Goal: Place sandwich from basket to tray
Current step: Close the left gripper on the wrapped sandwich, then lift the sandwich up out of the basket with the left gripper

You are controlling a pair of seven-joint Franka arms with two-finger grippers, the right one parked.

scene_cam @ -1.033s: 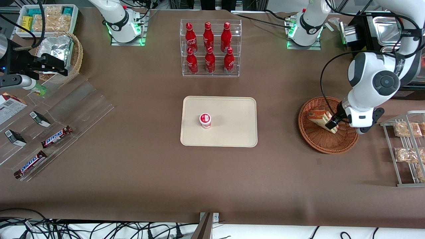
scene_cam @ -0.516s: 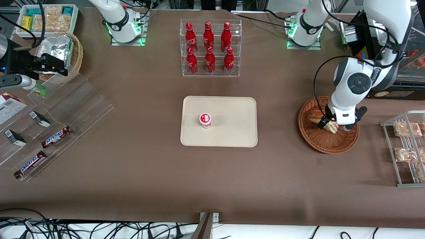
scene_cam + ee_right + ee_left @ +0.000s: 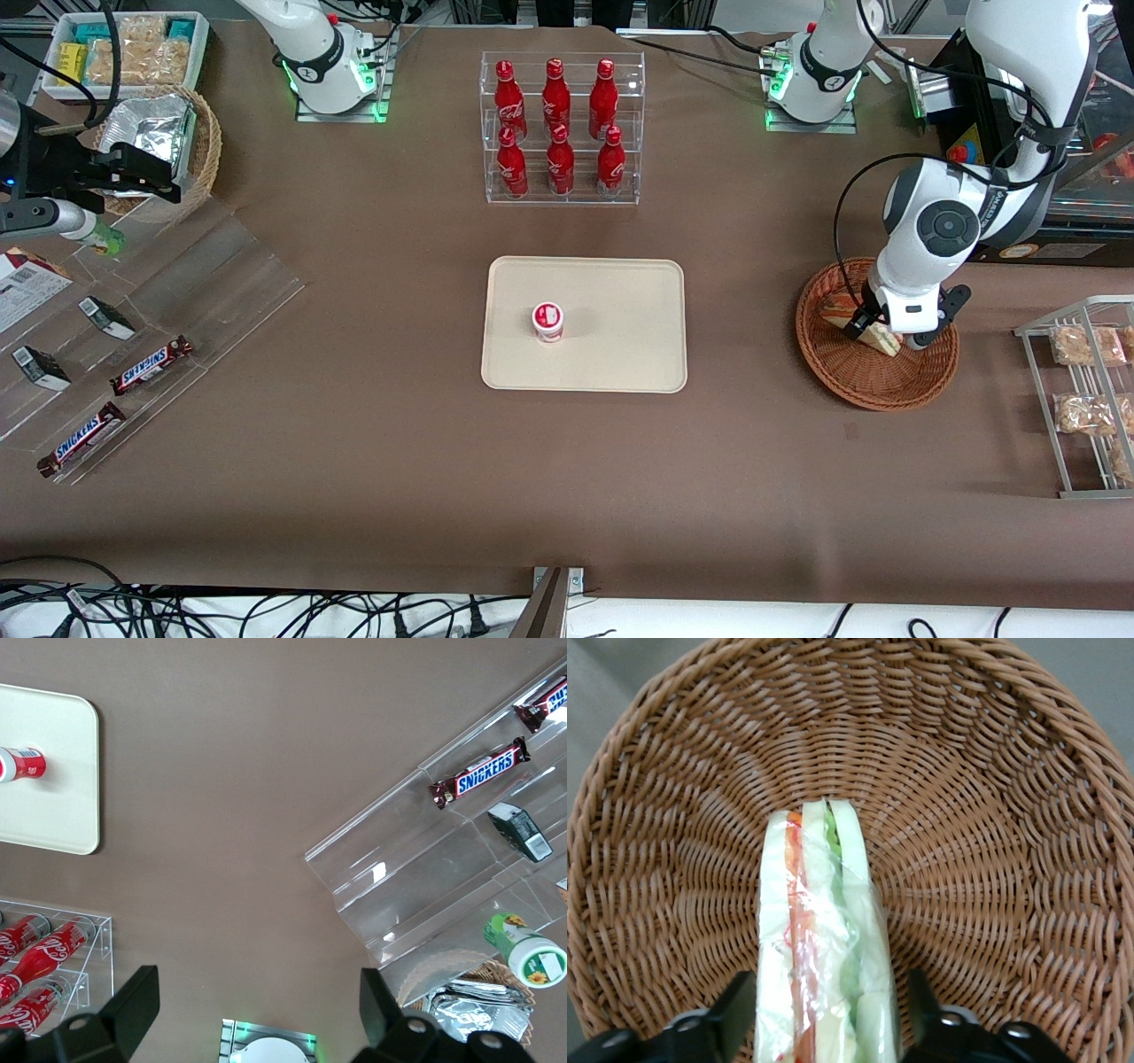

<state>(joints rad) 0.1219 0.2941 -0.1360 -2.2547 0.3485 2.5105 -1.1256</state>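
The sandwich (image 3: 879, 338), a wrapped wedge with pale bread and green and red layers, lies in the round reddish-brown wicker basket (image 3: 873, 400) toward the working arm's end of the table. My left gripper (image 3: 864, 330) is down in the basket and open. Its two black fingers (image 3: 735, 1019) straddle the sandwich (image 3: 819, 930), one close against the wrapping and the other a small gap away. The basket weave (image 3: 966, 815) fills the wrist view around the gripper (image 3: 830, 1014). The cream tray (image 3: 620, 354) lies at the table's middle, apart from the basket.
A small red-and-white cup (image 3: 548, 321) stands on the tray. A wire rack of bagged snacks (image 3: 1085, 390) sits beside the basket at the table's edge. A clear rack of red bottles (image 3: 561, 128) stands farther from the camera than the tray. An acrylic display with Snickers bars (image 3: 151, 363) lies toward the parked arm's end.
The left arm has swung its wrist down and lowered the gripper into the basket, around the sandwich. In the last half-second it only shifted slightly. The sandwich has not moved.
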